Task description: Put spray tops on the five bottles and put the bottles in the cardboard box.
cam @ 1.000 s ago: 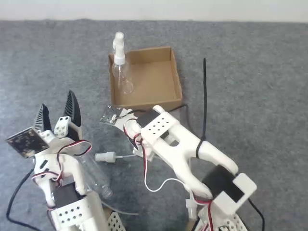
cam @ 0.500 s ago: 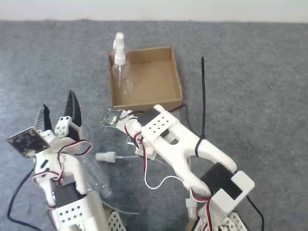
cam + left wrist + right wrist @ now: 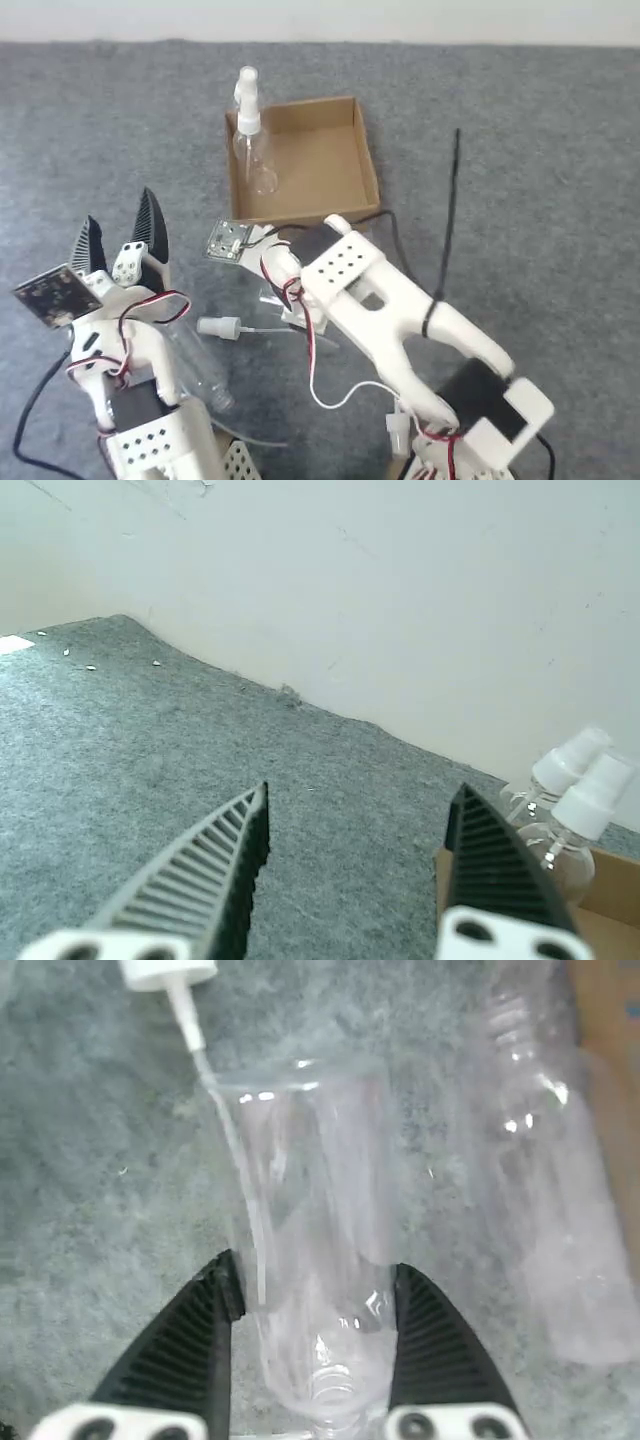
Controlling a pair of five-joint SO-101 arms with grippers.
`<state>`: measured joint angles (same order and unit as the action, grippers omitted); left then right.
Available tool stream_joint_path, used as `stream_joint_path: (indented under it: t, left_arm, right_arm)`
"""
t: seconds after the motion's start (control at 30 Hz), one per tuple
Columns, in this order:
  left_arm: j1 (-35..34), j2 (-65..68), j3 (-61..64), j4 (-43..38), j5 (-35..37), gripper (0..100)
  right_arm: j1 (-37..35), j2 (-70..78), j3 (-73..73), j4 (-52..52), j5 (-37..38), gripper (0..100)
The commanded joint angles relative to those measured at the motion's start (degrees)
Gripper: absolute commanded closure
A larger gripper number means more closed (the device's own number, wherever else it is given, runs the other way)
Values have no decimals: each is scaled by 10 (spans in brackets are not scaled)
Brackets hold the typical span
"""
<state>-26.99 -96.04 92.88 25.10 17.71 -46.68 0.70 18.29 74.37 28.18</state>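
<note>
Right arm [image 3: 400, 320] has swung rightward at the elbow, cardboard box [image 3: 368, 150] beyond holds capped bottles [image 3: 250, 140], left gripper [image 3: 360, 800] up w/ jaws apart, right gripper [image 3: 315, 1270] jaws closed on a clear uncapped bottle [image 3: 320, 1210] lying beside a loose spray top [image 3: 165, 970], so grab step I'd say, next: lift.

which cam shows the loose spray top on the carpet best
The high view: the loose spray top lies whole on the carpet with its dip tube. The right wrist view crops its head at the edge but shows the tube. The left wrist view faces the wall.
</note>
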Motion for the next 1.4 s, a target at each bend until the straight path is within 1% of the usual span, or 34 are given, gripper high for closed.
stream_joint_path:
  t: [0.0,0.23,0.43,0.63,0.83,1.13,1.2,1.37]
  left_arm:
    - [0,-6,-7,-19,-4,732]
    - [0,-6,-7,-19,-4,732]
    - [0,-6,-7,-19,-4,732]
    - [0,-6,-6,-19,-4,732]
    - [0,-6,-5,-19,-4,732]
    - [0,-6,-4,-19,-4,732]
    - [0,-6,-4,-19,-4,732]
    - [0,-6,-4,-19,-4,732]
  right_arm:
    - [21,-72,-28,16,3,960]
    - [51,-102,-29,15,-2,960]
    - [52,-137,-29,15,-98,960]
    - [102,-162,-29,12,-178,960]
    - [159,-197,-28,15,-291,960]
    - [271,-236,-28,15,-545,960]
    - [301,-234,-28,16,-581,962]
    - [365,-231,-23,16,-631,961]
